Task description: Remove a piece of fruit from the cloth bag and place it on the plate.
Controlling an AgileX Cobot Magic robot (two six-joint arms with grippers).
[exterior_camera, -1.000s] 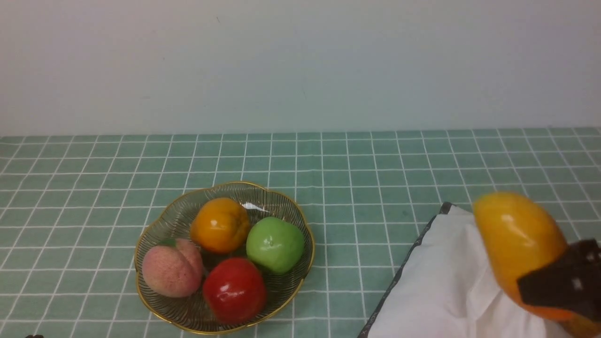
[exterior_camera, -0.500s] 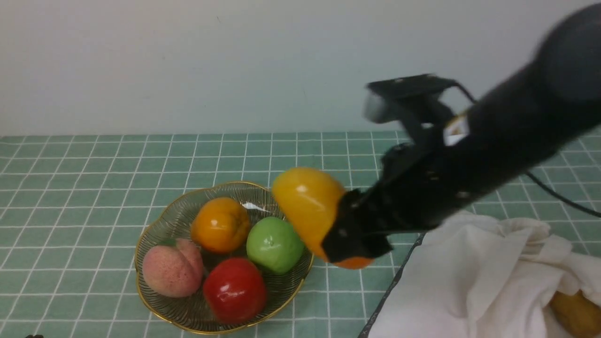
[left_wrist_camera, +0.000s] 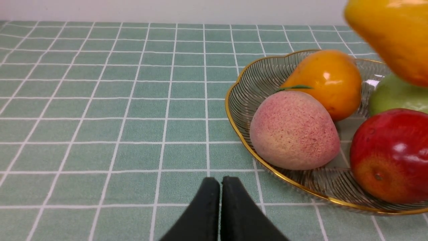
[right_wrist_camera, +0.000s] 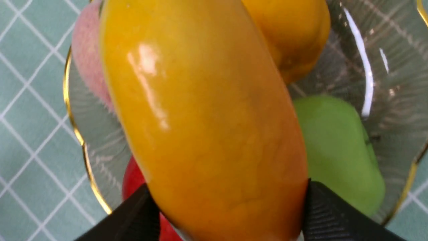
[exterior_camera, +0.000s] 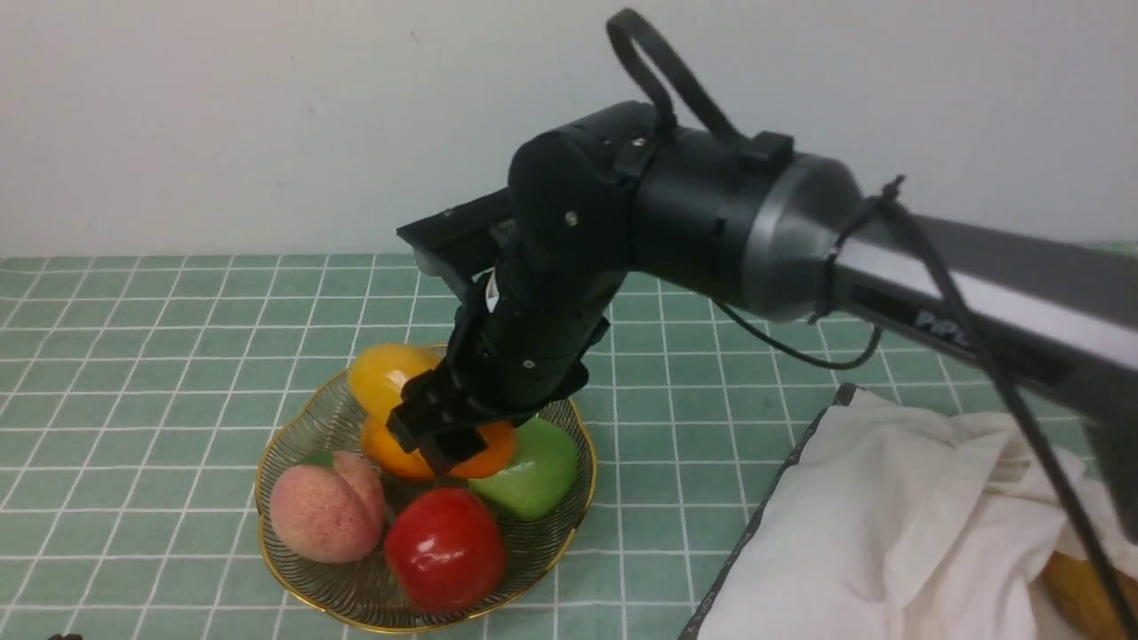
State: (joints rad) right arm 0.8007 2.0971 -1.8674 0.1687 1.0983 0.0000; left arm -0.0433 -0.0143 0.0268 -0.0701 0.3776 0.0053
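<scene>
Front view: the right gripper (exterior_camera: 437,437) is squeezing the piece of fruit (exterior_camera: 384,378) and hangs over the plate (exterior_camera: 276,542). A green apple (exterior_camera: 538,480) sits just beside the gripper. The cloth bag (exterior_camera: 845,533) lies on the bench (exterior_camera: 133,356), well off to the gripper's right.

Left wrist view: the left gripper (left_wrist_camera: 216,189) is pinched closed with nothing in it, near the plate's rim.

Right wrist view: the fruit sits tight between both fingers (right_wrist_camera: 133,217). It may touch the orange fruit (right_wrist_camera: 294,33) below, but that is hard to tell.

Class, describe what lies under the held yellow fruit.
Under the piece of fruit: the plate holding orange fruit, green apple, peach, red apple. The plate's middle is hidden.
</scene>
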